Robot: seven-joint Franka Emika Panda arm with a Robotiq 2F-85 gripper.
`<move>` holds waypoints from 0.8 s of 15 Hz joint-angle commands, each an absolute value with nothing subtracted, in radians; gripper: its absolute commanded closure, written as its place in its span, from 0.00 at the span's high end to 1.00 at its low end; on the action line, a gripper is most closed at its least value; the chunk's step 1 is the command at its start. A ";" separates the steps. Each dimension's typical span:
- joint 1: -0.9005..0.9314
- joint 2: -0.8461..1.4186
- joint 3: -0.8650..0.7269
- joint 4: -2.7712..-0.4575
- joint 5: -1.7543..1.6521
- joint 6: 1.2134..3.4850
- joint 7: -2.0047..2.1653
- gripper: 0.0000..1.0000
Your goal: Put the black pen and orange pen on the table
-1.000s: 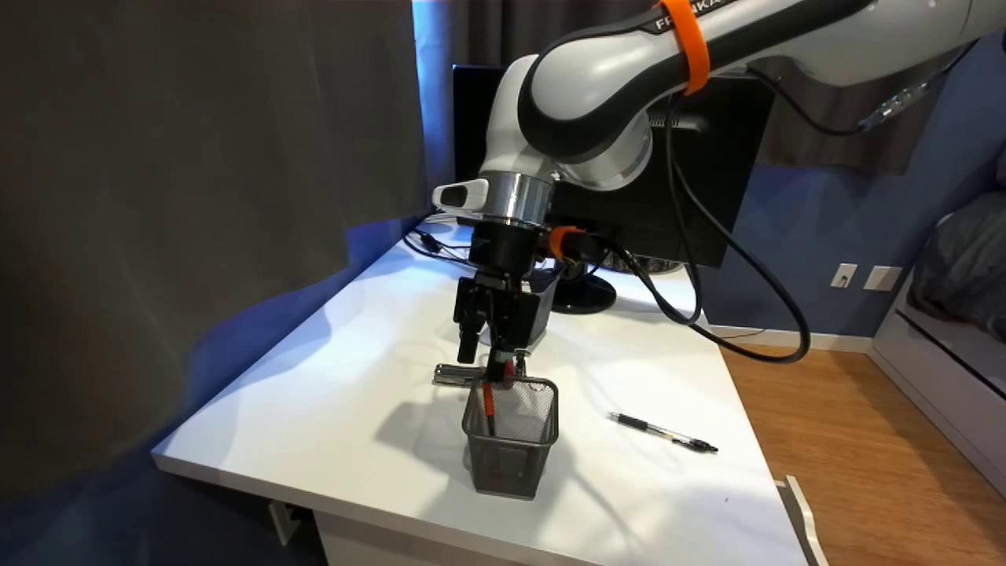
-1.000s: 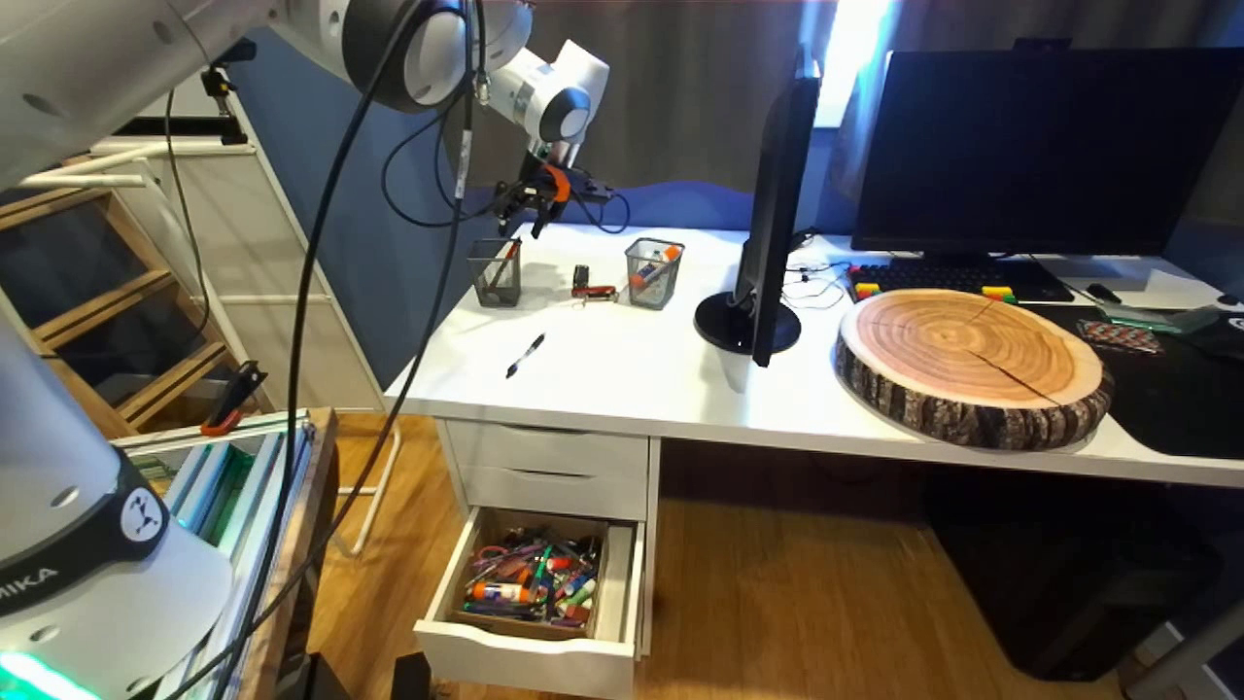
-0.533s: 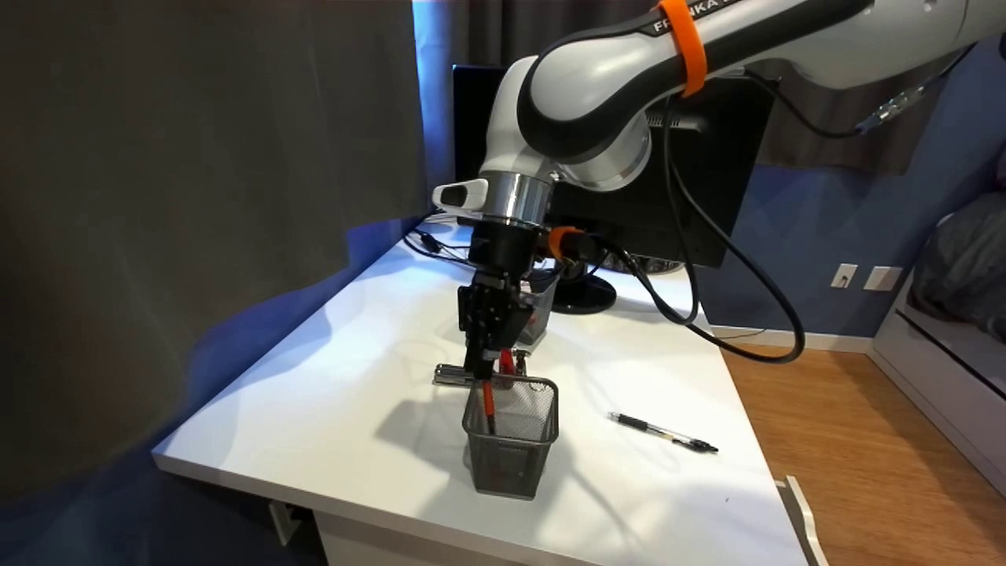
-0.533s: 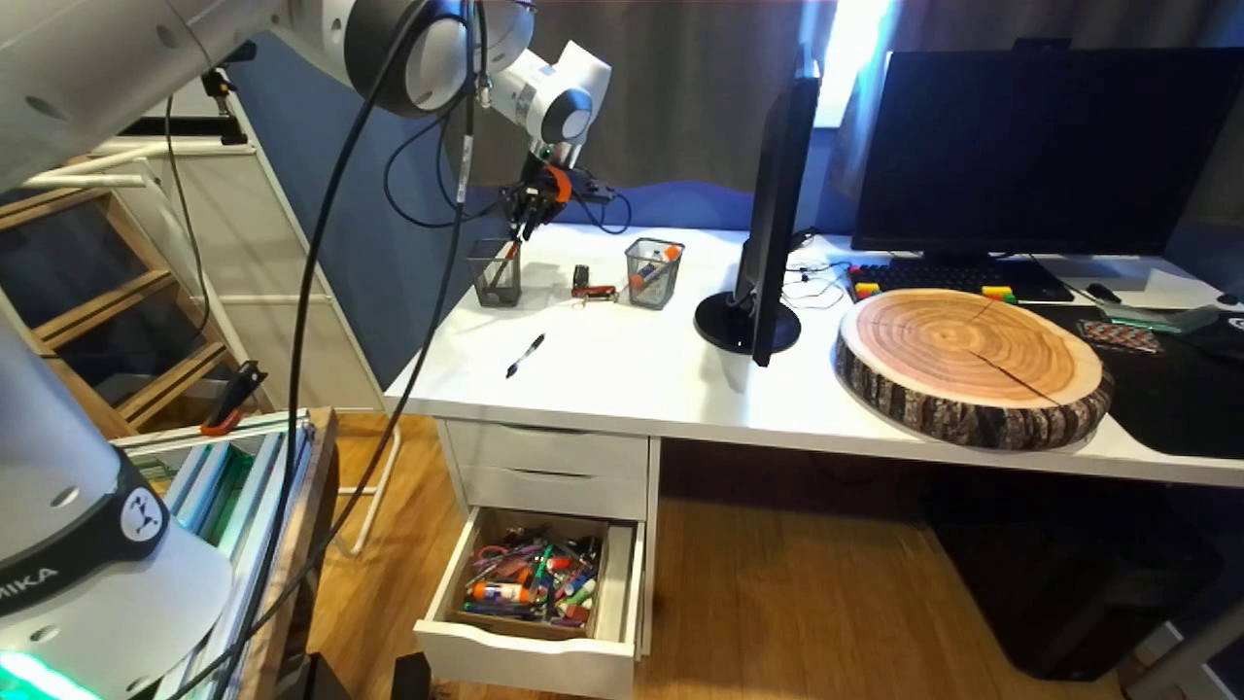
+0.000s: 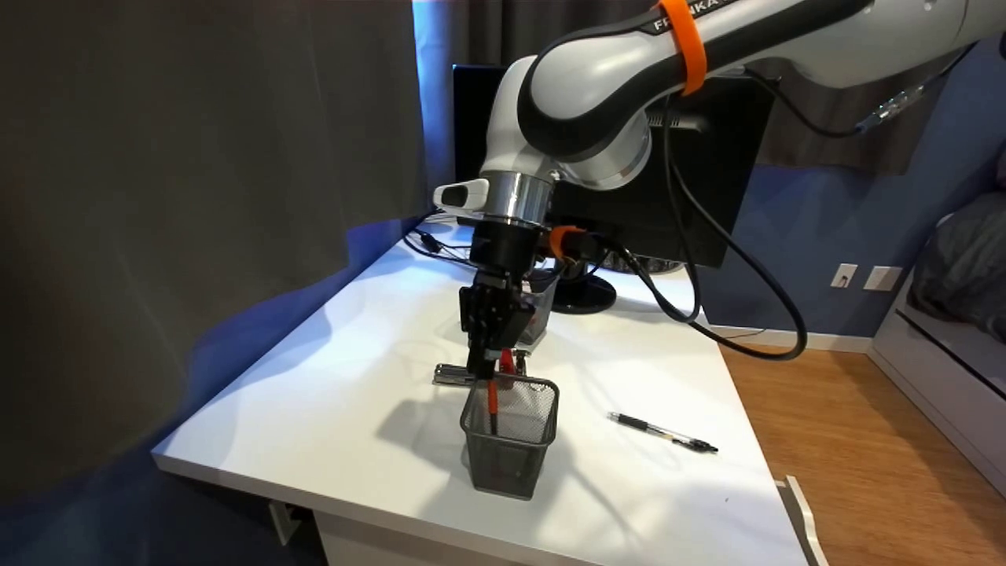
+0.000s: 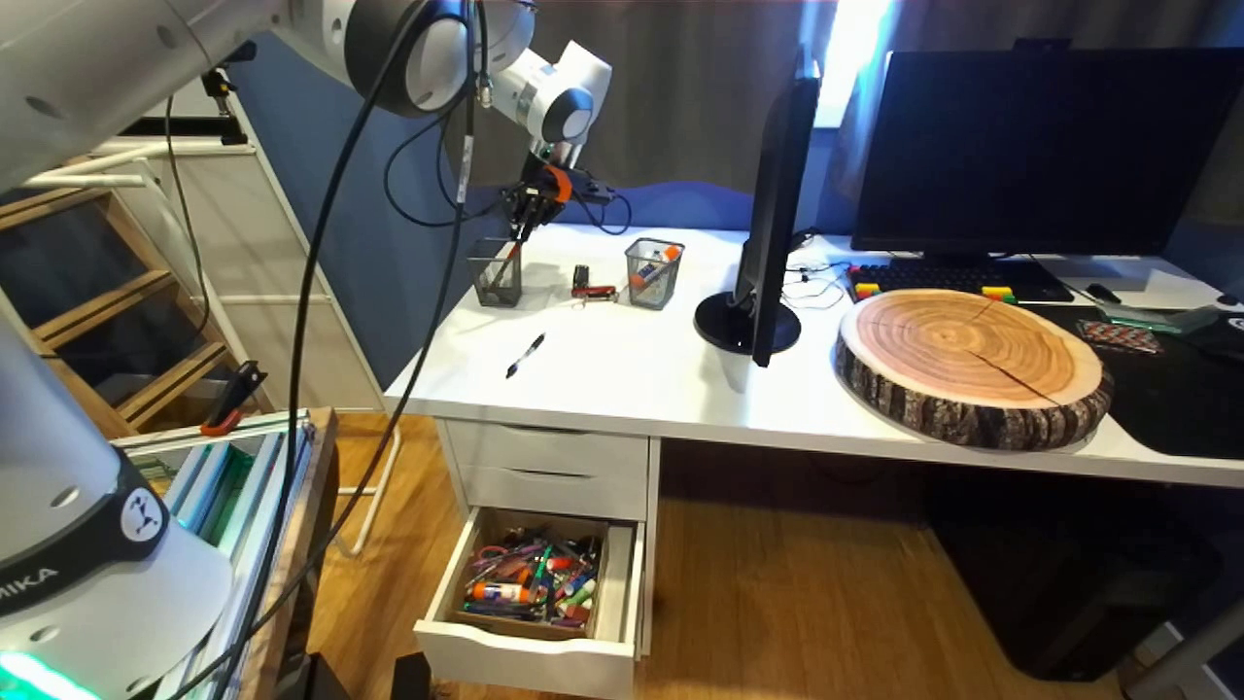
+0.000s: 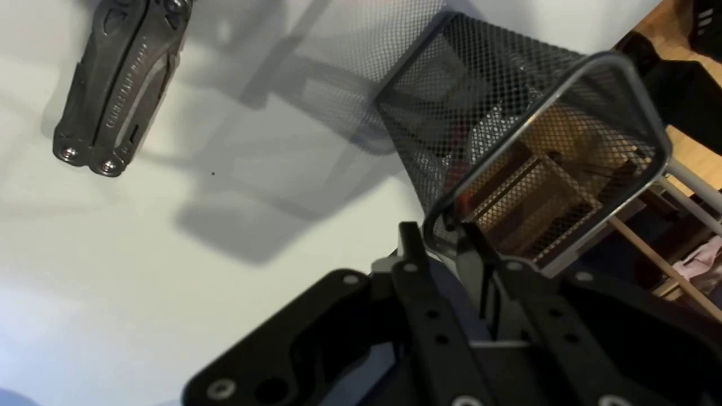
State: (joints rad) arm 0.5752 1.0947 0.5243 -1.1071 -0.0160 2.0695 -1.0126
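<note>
Gripper (image 7: 441,231) fingers have drawn together since a second ago — mesh cup (image 5: 507,468) shifted slightly too. Left to right, in an exterior view: multitool (image 5: 451,375) lying on the white table (image 5: 314,424), behind and left of the cup. Next the gripper, tips down at the cup's rim, partly open around the top end of the orange pen (image 5: 493,399); can't tell if the rim corner is between the fingers as well. That pen's lower part is inside the cup. Right side: black pen (image 5: 662,432), clear mid-barrel, flat on the table — well apart from the cup.
</note>
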 commanded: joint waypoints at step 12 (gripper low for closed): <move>0.564 1.082 0.524 -1.092 -0.012 2.010 -1.007 0.25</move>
State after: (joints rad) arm 0.5643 1.0826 0.5221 -1.1058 -0.0160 2.0442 -1.0120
